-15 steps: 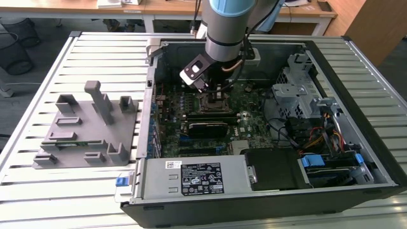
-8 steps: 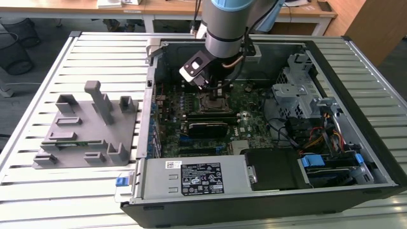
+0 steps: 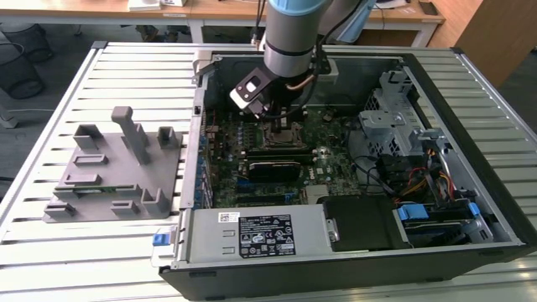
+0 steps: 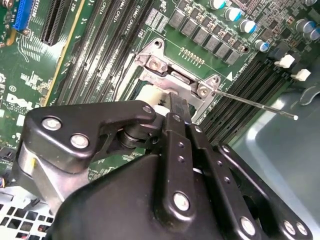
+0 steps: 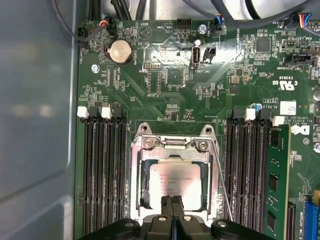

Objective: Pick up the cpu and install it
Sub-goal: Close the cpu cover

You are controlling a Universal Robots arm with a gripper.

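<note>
Reaching down into the open computer case [image 3: 470, 75], the arm hangs straight over the motherboard [image 5: 175, 75], I guess so things meet the socket frame [image 5: 136, 165] square. The cpu [image 5: 175, 177] lies flat inside that frame, with the lever [image 5: 223, 185] unlatched beside it. The gripper [image 5: 172, 200] tips are pinched together with nothing between them, right over the chip's edge. Can't tell if they're touching it.

This looks like a robot lab or workshop. An open black metal computer box [image 3: 336, 277] lies on a white ribbed metal table [image 3: 143, 82]. Light brown wooden desks [image 3: 226, 9] and black mesh bins [image 3: 17, 69] stand behind.
</note>
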